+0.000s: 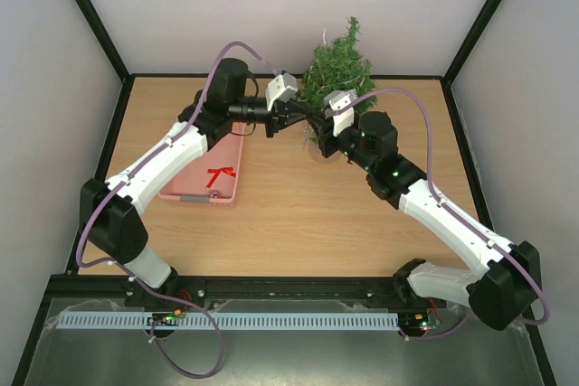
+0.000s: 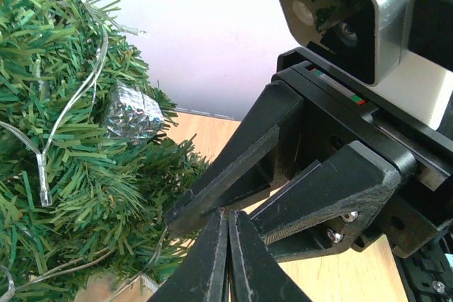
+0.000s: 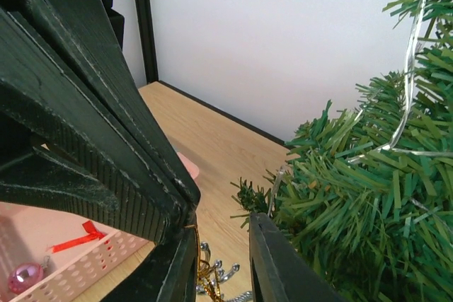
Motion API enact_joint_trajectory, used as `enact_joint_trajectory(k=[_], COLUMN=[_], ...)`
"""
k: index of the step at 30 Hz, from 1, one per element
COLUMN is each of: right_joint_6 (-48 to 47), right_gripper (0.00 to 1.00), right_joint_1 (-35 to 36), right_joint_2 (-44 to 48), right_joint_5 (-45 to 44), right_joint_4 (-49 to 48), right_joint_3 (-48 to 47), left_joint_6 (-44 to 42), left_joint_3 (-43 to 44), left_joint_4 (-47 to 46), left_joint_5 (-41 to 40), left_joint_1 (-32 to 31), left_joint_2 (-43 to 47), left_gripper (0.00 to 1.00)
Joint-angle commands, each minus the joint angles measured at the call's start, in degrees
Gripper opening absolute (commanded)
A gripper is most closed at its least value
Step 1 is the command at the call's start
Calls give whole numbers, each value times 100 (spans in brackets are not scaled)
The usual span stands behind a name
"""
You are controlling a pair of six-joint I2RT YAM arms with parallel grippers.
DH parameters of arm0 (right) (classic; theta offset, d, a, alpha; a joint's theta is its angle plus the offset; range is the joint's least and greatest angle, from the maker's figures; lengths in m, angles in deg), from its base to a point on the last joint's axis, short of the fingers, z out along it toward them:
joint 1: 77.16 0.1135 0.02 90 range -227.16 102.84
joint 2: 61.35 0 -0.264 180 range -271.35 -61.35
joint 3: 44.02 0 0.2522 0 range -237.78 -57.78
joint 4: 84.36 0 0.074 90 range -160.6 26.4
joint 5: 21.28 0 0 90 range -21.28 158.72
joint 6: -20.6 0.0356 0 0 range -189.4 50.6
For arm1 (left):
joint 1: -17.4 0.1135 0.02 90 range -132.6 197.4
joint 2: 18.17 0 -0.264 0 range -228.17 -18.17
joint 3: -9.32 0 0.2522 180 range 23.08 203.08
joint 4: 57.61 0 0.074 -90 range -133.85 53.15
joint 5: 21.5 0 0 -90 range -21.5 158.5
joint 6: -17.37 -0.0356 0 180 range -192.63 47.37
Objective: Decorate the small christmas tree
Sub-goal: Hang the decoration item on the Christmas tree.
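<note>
A: When viewed from above, where does the small christmas tree [image 1: 339, 65] stand?
B: Upright at 1 o'clock on the table [image 1: 298, 223], at the far edge. A silver ornament [image 2: 133, 111] hangs in its branches.
A: State of the claws?
B: Left gripper [image 2: 226, 225]: fingers pressed together. Right gripper [image 3: 221, 244]: fingers slightly apart, a gold thread [image 3: 207, 272] in the gap. Both tips are close together at the tree's 7 o'clock. The pink basket [image 1: 194, 198] lies at 9 o'clock.
</note>
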Motion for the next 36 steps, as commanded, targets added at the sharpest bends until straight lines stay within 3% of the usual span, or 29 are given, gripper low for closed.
enact_joint_trajectory(k=[1,5,11,16,36], right_joint_6=[34,48,16,36,181], right_gripper=[20,19,2,2,2], right_joint_1=[0,0,0,-1,-5], right_joint_2=[-68,-119,-99,-24,-99], right_joint_5=[13,52,-184,-628,-1070], right_joint_4=[-467,-527,-601,-658,-714], right_joint_3=[21,37,81,141,78], left_joint_6=[-100,-67,-42,6,385], left_joint_3=[246,278,287,287,662], left_joint_4=[-8,-7,-26,-96,-541], left_joint_5=[238,293,337,192,-251], left_joint_1=[23,44,110,145,191], left_joint_2=[-103,-127,-118,-140,-568], left_gripper=[2,3,2,2,2])
